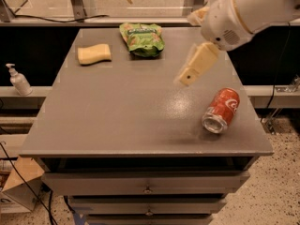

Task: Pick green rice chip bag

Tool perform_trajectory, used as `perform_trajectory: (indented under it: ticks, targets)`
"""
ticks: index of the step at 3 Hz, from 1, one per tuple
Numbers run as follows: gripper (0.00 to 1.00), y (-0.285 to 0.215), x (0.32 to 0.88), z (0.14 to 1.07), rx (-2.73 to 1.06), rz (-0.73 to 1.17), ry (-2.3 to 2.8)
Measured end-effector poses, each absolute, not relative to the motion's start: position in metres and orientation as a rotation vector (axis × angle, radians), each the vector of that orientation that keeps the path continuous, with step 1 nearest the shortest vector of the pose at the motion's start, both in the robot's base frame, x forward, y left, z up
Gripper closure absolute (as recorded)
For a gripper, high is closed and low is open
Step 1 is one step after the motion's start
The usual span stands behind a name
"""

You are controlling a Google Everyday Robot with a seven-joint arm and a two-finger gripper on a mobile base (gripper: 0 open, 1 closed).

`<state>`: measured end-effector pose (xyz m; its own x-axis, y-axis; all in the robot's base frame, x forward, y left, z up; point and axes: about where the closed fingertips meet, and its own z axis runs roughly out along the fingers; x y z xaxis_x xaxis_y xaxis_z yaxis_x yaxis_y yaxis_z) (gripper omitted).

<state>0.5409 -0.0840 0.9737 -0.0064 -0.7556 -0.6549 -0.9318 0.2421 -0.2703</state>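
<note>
The green rice chip bag (142, 39) lies flat at the far edge of the grey table (117, 121), near the middle of that edge. My gripper (187, 76) hangs from the white arm at the upper right, above the table's right-centre. It is to the right of the bag and nearer to the camera, well apart from it. It holds nothing that I can see.
A red soda can (221, 109) lies on its side near the table's right front, below the gripper. A yellow sponge-like block (94, 54) sits left of the bag. A soap bottle (18, 80) stands on a ledge at the left. Drawers are below the tabletop.
</note>
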Motion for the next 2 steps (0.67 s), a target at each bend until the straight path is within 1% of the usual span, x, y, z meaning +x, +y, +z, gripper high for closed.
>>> perform_trajectory:
  ticks: [1,2]
  targets:
    - [0.00,-0.0583,0.5843,0.9733,-1.481,0.359,1.732]
    - [0.00,-0.0572,0.5902,0.9727,-1.468,0.357,1.727]
